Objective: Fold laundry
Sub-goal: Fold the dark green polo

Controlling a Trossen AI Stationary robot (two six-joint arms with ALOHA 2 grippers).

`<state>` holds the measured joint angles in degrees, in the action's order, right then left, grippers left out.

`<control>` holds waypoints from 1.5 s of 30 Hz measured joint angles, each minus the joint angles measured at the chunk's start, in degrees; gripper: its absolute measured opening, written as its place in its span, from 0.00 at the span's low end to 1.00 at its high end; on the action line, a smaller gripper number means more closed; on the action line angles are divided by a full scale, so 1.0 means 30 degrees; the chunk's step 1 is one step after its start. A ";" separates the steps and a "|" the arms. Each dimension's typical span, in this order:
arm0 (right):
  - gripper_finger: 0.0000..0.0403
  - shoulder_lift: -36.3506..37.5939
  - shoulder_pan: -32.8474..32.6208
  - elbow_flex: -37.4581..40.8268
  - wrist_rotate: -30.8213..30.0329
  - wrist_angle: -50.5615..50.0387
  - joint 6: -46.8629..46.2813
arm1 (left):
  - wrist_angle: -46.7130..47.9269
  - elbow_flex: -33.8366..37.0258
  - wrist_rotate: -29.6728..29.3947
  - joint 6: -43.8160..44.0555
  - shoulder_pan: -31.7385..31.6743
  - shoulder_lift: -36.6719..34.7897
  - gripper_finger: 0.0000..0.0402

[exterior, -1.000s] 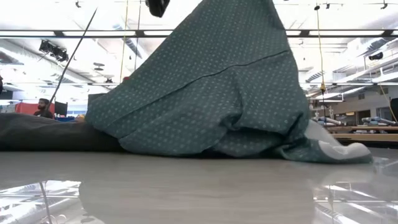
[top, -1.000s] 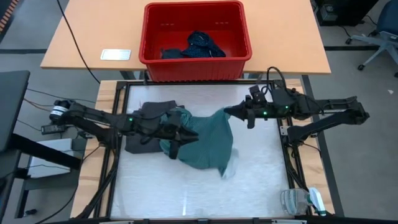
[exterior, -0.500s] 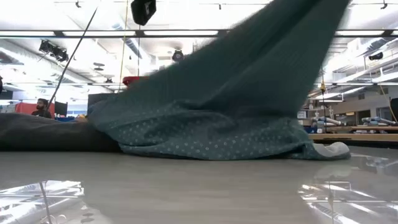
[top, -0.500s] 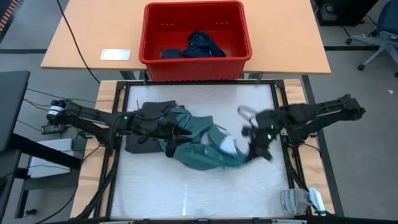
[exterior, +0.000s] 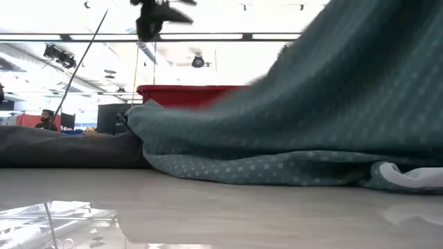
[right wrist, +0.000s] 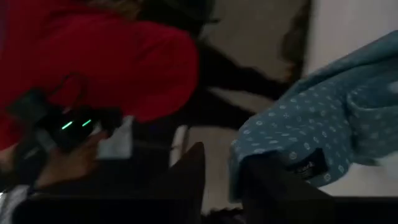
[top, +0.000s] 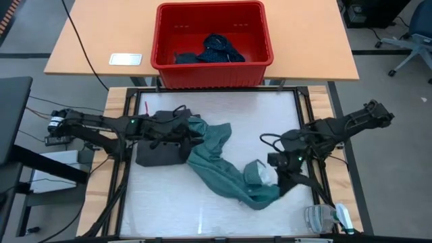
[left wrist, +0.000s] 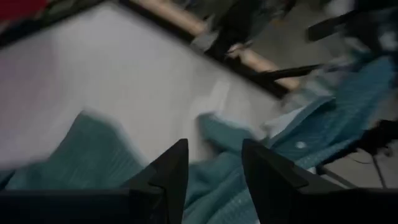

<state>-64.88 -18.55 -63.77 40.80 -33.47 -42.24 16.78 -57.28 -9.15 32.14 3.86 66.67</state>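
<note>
The teal-green dotted shirt [top: 223, 169] lies stretched slantwise on the white table, from the charcoal grey piece [top: 160, 154] at the left to the near right. In the low view the shirt [exterior: 311, 117] climbs toward the upper right. My right gripper [top: 273, 172] stands at the shirt's near-right end, by the pale inside of the collar, fingers apart [right wrist: 224, 177]. My left gripper [top: 196, 138] is open [left wrist: 214, 168] over the shirt's left end. It hangs well above the cloth in the low view [exterior: 158, 15]. My right gripper has the shirt's collar part with its sewn-in label [right wrist: 305, 167] lying against the inner side of one finger [right wrist: 267, 180]. The other finger stands apart from the cloth. The shirt slopes from this end down to the table, where its left part lies.
A red basket [top: 210, 7] with dark dotted garments [top: 216, 48] stands on the wooden table beyond the far edge. A clear bottle [top: 324, 217] lies at the near right corner. A white card [top: 125, 59] lies left of the basket. Bare white table shows near the front.
My right gripper has swung from the far middle down toward the table's near right, turning as it went. It drew the shirt's lifted end along, so the heaped shirt is now pulled out into a long slanting band. My left gripper has drawn back slightly toward the left.
</note>
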 joint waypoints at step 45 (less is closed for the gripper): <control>0.39 -1.1647 0.5077 0.0015 -0.2187 0.1028 0.4011 | 0.3958 0.1794 0.9577 -0.7573 -0.7111 0.2114 0.08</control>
<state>-99.82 -3.32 -63.72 34.23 -30.39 -30.21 28.66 -51.89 19.58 9.42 -17.48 73.02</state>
